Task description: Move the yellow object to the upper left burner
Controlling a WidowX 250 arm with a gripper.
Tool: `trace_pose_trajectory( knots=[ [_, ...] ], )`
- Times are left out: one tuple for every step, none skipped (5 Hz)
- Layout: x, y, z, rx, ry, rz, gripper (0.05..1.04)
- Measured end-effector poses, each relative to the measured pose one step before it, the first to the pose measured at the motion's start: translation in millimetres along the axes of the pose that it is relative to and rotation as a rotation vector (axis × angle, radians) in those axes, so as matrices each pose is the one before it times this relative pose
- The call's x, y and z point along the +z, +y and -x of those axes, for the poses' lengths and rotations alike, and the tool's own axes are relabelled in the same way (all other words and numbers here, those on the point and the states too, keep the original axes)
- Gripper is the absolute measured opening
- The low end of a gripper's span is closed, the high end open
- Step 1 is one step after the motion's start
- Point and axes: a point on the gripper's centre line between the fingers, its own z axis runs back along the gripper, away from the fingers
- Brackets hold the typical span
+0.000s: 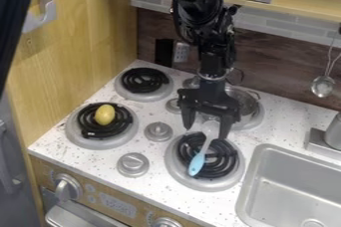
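nearest the table's [103, 164] front edge, a blue and white utensil [197, 163] lies on the front right burner [202, 184], its pale end between the widely parted tips of the claw [206, 130], which grips nothing. the yellow object [104, 114] sits on the front left burner [96, 143], with the upper left burner [143, 80] behind.

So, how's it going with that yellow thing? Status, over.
Pincer open, over lower right burner. Yellow object on lower left burner. Blue-and-white utensil near pincer, likely off the route.
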Motion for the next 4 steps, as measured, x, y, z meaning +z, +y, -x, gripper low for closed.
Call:
trace_pose_trajectory(
  knots=[
    [-15.23, 1.58, 9.75, 0.0055, 0.0456, -0.006, 0.998],
    [-1.07, 17.86, -1.1, 0.0623, 0.003, -0.0061, 0.998],
    [-3.9, 33.8, 2.79, 0.0884, 0.003, 0.0058, 0.998],
    [20.08, 46.41, -9.0, 0.0983, -0.0695, -0.011, 0.998]
  ],
)
